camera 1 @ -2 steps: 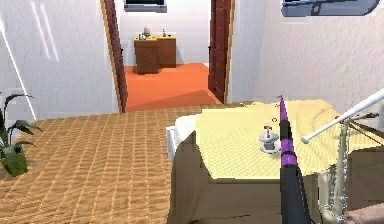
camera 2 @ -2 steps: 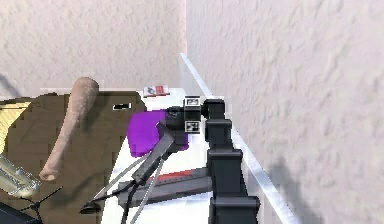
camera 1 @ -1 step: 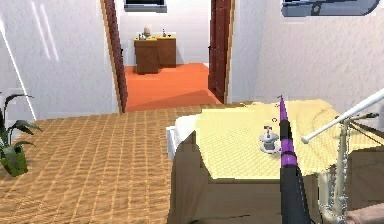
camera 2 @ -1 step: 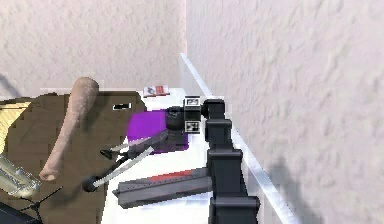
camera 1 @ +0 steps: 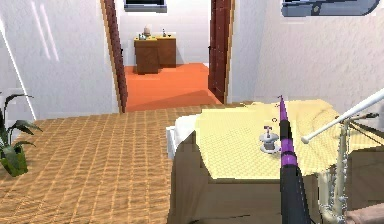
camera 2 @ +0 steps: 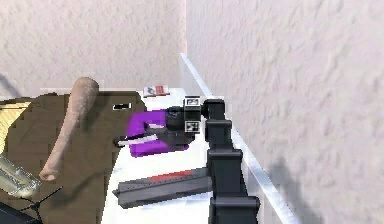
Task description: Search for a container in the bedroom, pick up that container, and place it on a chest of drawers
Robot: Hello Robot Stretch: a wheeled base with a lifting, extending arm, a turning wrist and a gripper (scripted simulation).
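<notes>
Seemingly in the pick-up step, the gripper (camera 2: pixel 158 135) sits at a purple boxy thing (camera 2: pixel 143 123), probably the container, lying near the tan bat (camera 2: pixel 72 128); whether it holds anything I cannot tell, so the next move calls for a careful lift.

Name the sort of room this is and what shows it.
Probably a bedroom: a bed with a yellow cover stands at the forward view's right, on brown carpet, with a potted plant at the left.

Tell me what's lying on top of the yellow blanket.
A small round grey-white object and a long black-and-purple stick lie on the yellow blanket. What lies beneath the blanket is covered.
</notes>
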